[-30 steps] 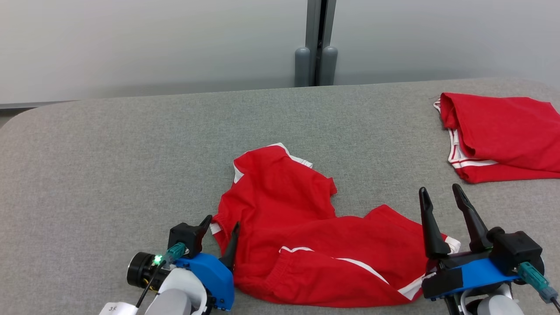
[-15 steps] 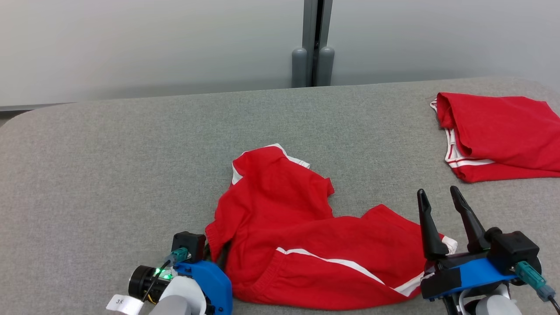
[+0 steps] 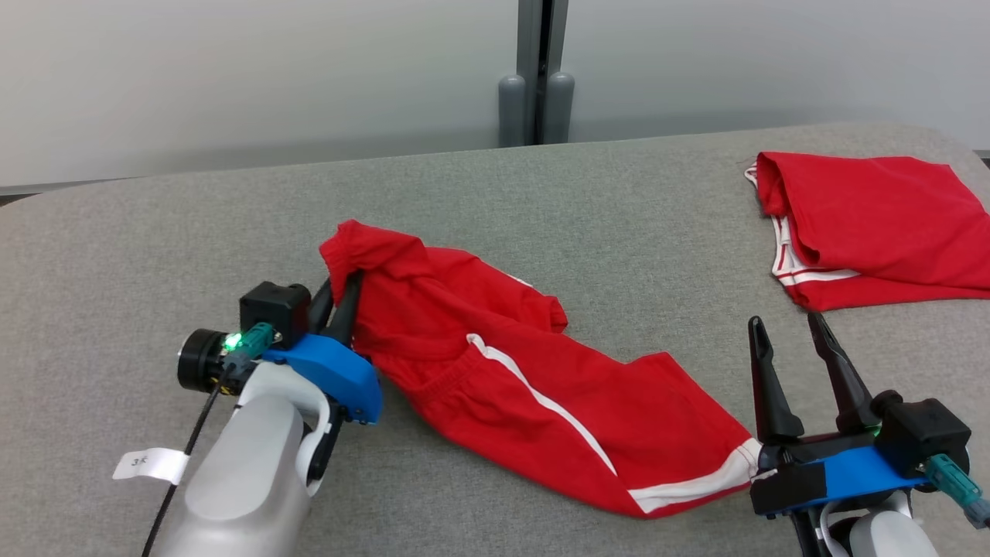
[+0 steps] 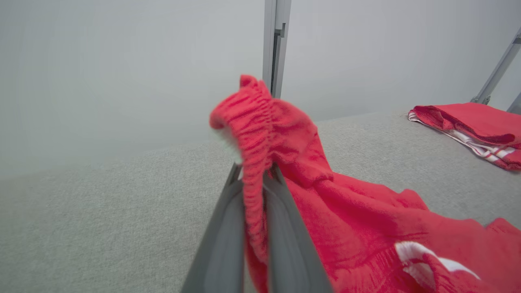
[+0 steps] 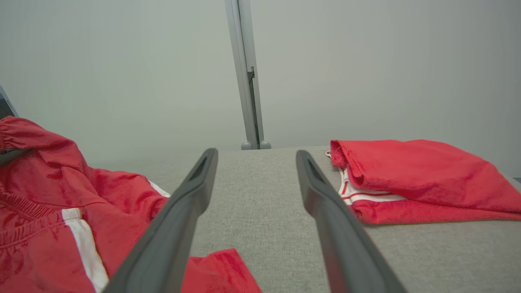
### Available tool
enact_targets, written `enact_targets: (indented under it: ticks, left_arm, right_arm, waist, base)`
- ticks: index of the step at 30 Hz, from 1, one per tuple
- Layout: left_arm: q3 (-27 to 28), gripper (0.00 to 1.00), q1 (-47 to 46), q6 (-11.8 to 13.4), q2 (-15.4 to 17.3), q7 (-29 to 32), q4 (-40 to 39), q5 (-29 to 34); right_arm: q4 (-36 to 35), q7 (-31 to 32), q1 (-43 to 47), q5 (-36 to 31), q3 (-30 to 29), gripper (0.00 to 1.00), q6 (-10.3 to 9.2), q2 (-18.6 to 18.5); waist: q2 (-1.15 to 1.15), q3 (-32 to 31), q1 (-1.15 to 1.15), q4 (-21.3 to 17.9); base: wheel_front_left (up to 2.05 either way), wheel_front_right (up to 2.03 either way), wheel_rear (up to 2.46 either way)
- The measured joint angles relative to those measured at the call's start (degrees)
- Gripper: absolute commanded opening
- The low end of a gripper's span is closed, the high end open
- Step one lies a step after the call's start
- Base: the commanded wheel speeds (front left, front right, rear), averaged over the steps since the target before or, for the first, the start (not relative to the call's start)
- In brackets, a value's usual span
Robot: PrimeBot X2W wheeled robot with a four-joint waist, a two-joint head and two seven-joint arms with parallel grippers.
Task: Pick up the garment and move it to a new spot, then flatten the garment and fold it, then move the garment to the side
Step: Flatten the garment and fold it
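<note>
The garment (image 3: 541,371), red with white stripes, lies stretched across the grey table from upper left to lower right. My left gripper (image 3: 340,290) is shut on its elastic waistband, which is lifted off the table. In the left wrist view the gathered waistband of the garment (image 4: 260,134) sticks up from between my two fingers (image 4: 228,236). My right gripper (image 3: 789,333) stands open at the lower right, just past the garment's white-trimmed hem, with nothing between its fingers. In the right wrist view the garment (image 5: 49,195) lies to the left of the right gripper (image 5: 254,156).
A second red garment (image 3: 874,224), folded, lies at the table's far right corner, also seen as a folded pile (image 5: 415,179) in the right wrist view. A grey post (image 3: 537,73) stands behind the table (image 3: 155,240) against a pale wall.
My left gripper closed on the garment's waistband and pulled it up and to the far left, stretching the cloth out. The head camera shifted slightly. The right gripper stayed open.
</note>
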Motion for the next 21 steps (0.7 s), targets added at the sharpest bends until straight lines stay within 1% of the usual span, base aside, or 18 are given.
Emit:
enact_targets:
  ticks: [2,5,6,7,8,11,12,15,18,21]
  left_arm:
    - [0.86,0.0,-0.79,0.44,0.6,-0.33,0.16,-0.32]
    - [1.56,0.0,-1.55,0.64,1.3,-0.56,2.5,-0.54]
    - [1.67,0.15,-1.62,0.64,1.25,-0.68,3.78,-0.92]
    - [1.64,0.41,-1.64,0.64,1.3,-0.71,4.9,-0.89]
    - [1.72,1.0,-1.65,0.81,1.33,-0.74,5.77,-0.86]
    - [2.46,1.0,-1.62,1.19,1.3,-0.89,7.2,-1.27]
    - [3.07,1.0,-1.45,1.36,1.29,-0.89,6.5,-1.27]
    - [5.68,1.0,0.36,2.44,1.4,-0.99,1.54,-1.45]
    - [8.18,1.0,4.35,3.02,1.9,-0.99,-4.27,-1.03]
    - [9.81,1.0,7.95,3.08,1.77,-1.0,-10.23,0.46]
  right_arm:
    - [-0.25,-0.01,-0.03,0.02,-0.2,1.0,0.0,-0.01]
    - [-0.26,0.0,-0.03,0.24,-0.26,1.0,0.0,-0.01]
    - [-0.24,0.0,-0.03,0.24,-0.25,1.0,0.0,-0.01]
    - [-0.23,-0.01,-0.03,0.25,-0.29,1.0,0.0,-0.01]
    - [-0.12,-0.01,-0.02,0.26,-0.31,1.0,0.0,-0.01]
    - [-0.05,-0.01,0.02,0.32,-0.65,1.0,0.0,-0.01]
    - [-0.02,0.0,0.05,0.32,-0.91,1.0,0.0,-0.01]
    - [0.21,-0.01,0.12,0.32,-1.33,1.0,0.0,-0.02]
    - [0.21,-0.02,0.11,0.33,-1.37,1.0,0.0,0.0]
    - [0.29,-0.03,0.17,0.34,-1.29,1.0,0.0,-0.01]
  waist:
    - [0.0,0.4,0.0,-0.58]
    - [0.0,1.1,0.0,-1.3]
    - [0.0,1.28,0.0,-1.46]
    - [0.0,1.44,0.0,-1.57]
    - [0.0,1.56,0.0,-1.64]
    - [0.0,1.62,0.0,-1.51]
    - [0.0,1.54,0.0,-1.31]
    - [0.0,0.97,0.0,-0.45]
    - [0.0,0.21,0.0,0.42]
    - [0.0,-0.63,0.0,1.14]
  base:
    - [0.0,0.0,0.0]
    - [0.0,0.0,0.0]
    - [0.0,0.0,0.0]
    - [0.0,0.0,0.0]
    - [0.0,0.0,0.0]
    - [0.0,0.0,0.0]
    - [0.0,0.0,0.0]
    - [0.0,0.0,0.0]
    - [0.0,0.0,0.0]
    - [0.0,0.0,0.0]
